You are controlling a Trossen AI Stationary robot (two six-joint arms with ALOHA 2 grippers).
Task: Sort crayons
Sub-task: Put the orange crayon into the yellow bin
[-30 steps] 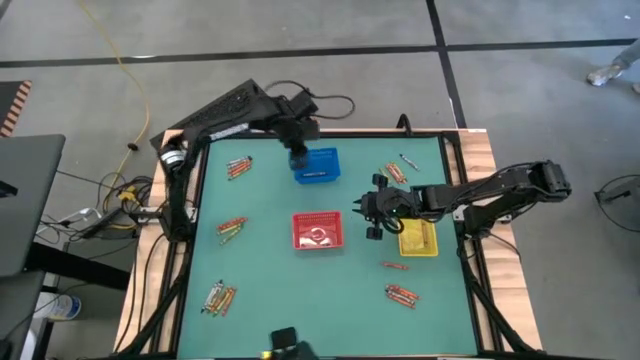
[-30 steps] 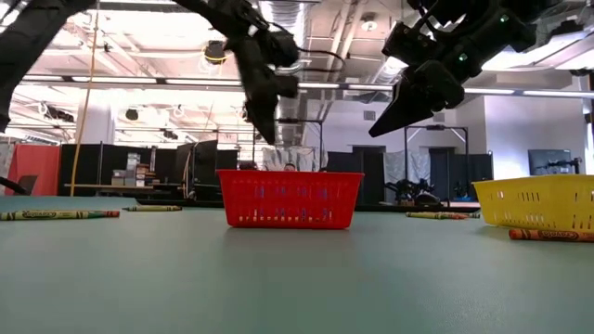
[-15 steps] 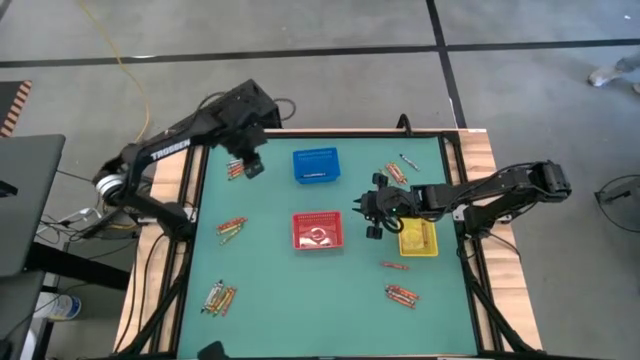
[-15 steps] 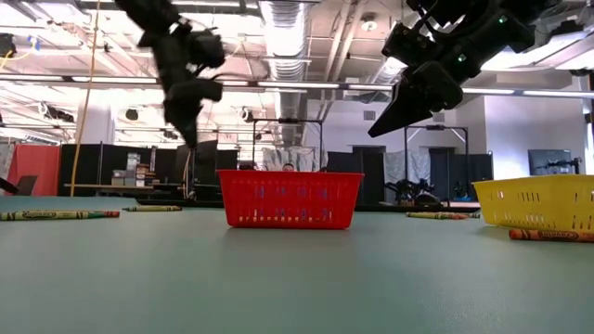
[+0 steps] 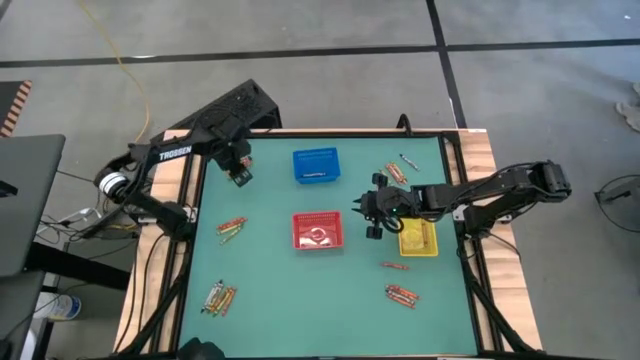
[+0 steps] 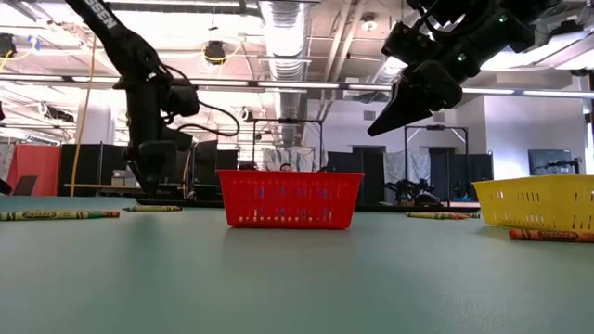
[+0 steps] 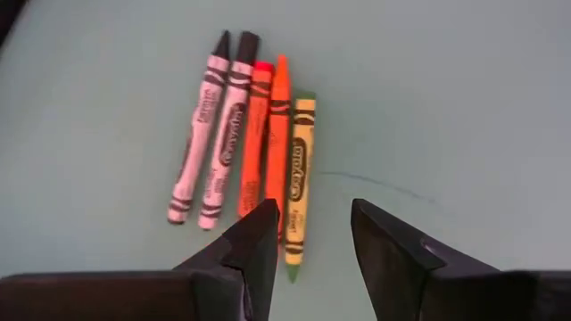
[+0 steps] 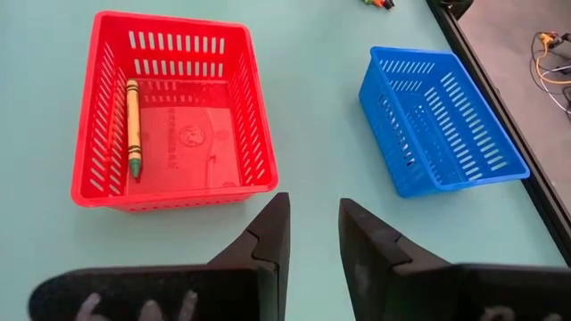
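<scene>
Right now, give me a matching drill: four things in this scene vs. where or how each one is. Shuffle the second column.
Things:
1. red basket
2. blue basket
3. left gripper
4. right gripper

States:
A. holds a dark and white crayon
B. open, just above a row of five crayons
C. held up between the red basket and the yellow basket
D. holds one yellow-wrapped crayon

Pairs: 1-D, 2-A, 3-B, 4-C
</scene>
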